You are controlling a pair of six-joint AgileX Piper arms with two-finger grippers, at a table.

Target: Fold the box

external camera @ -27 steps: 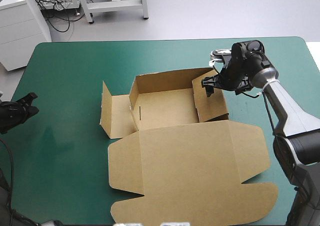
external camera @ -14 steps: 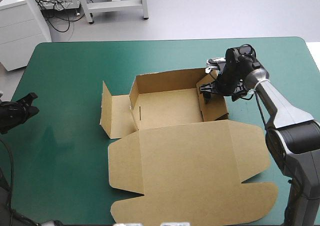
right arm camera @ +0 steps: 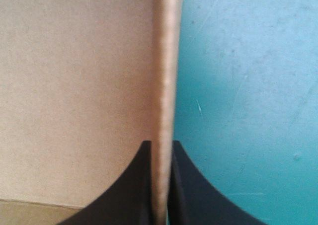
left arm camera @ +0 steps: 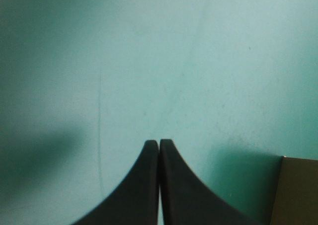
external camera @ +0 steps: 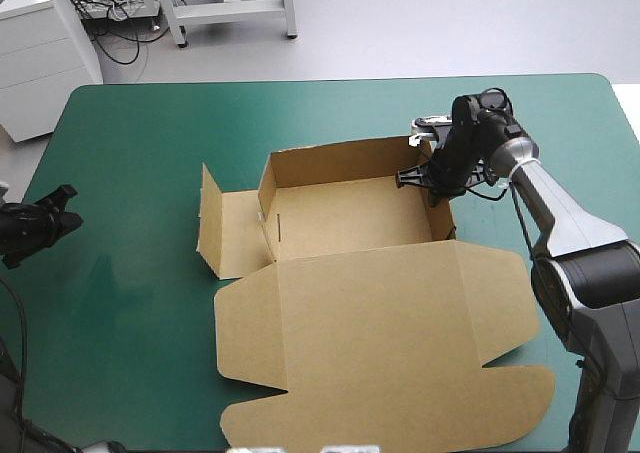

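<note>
The brown box (external camera: pixel 350 218) lies mid-table as an open tray with its far, left and right walls raised and its wide lid (external camera: pixel 390 343) flat toward the near edge. A side flap (external camera: pixel 225 231) lies out to the left, its end tab upright. My right gripper (external camera: pixel 432 176) sits on the top edge of the right wall (external camera: pixel 444 213) and is shut on the box; in the right wrist view the wall's edge (right arm camera: pixel 166 86) runs between the black fingers (right arm camera: pixel 188 185). My left gripper (external camera: pixel 45 223) is shut at the table's left edge, empty, over bare teal-green cover (left arm camera: pixel 149 61).
In the left wrist view a corner of brown board (left arm camera: pixel 298 190) shows beside the left gripper. Teal-green cover (external camera: pixel 130 153) lies bare left of the box and along the far edge. The lid's rounded tabs (external camera: pixel 500 413) reach the near edge.
The right gripper closed on the right wall's top edge and the wall swung from leaning inward to upright. The left arm stayed still.
</note>
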